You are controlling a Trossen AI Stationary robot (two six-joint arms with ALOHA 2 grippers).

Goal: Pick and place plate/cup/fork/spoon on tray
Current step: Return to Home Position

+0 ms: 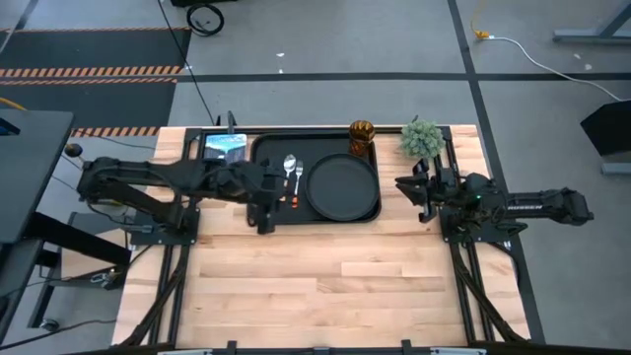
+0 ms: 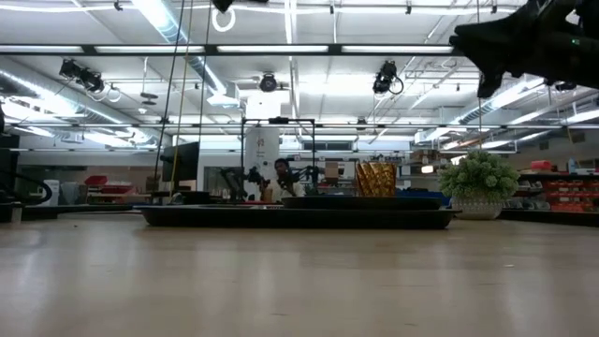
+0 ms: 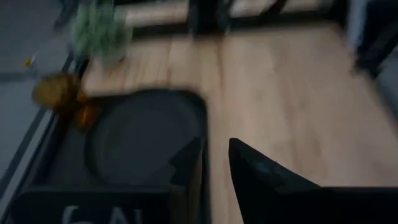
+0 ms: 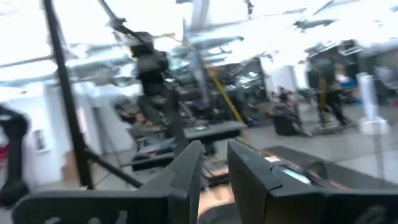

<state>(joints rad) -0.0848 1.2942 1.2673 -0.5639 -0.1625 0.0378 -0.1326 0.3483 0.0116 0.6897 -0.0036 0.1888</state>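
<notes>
Silver spoon (image 1: pixel 290 164) on tray (image 1: pixel 266 148) — overhead only, hidden at table level.

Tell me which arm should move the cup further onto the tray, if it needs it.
Right, probably. The cup stands at the tray's far right corner, nearer the right gripper. The left gripper sits at the tray's near left edge, with fork, spoon and plate between.
</notes>
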